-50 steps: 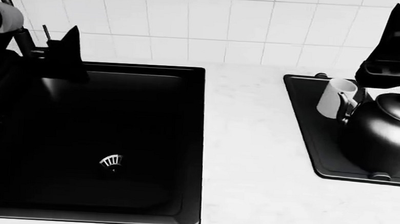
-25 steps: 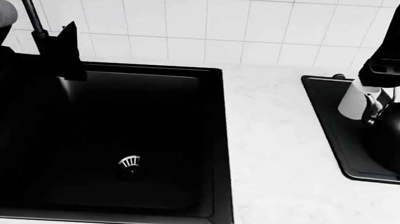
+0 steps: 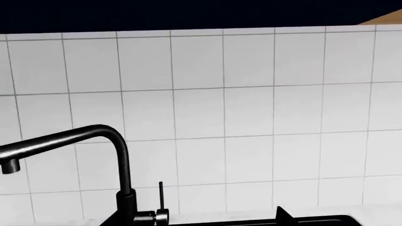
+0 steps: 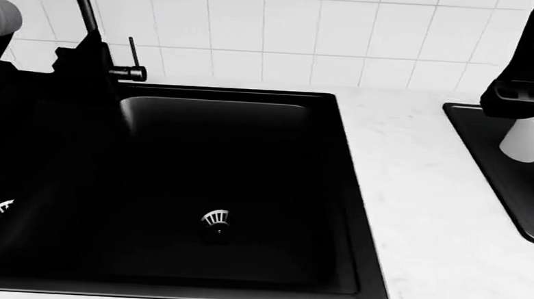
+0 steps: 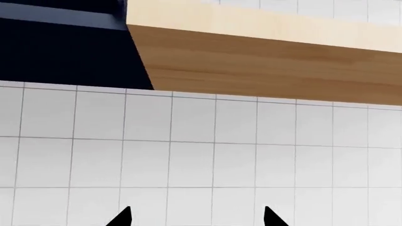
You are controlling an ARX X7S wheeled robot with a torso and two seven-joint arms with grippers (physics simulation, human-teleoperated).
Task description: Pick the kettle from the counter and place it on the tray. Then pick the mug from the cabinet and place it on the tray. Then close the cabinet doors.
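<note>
A matte black double sink (image 4: 246, 189) with a curved black tap (image 3: 94, 141) fills the head view's centre, set in the white veined marble counter (image 4: 411, 198) below glossy white square tiles. At three o'clock, the plain white cylindrical mug (image 4: 527, 138) stands on the flat black tray (image 4: 495, 168), beneath the right gripper (image 5: 196, 217), whose pointed fingertips sit spread apart. The left gripper (image 4: 93, 65) at ten o'clock is a dark silhouette; I cannot tell its state.

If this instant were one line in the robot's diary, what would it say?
mug: on tray, right edge of head view | kettle: on tray, mostly out of view | right gripper: open, empty, facing wall tiles | left gripper: state unclear | sink: centre
</note>
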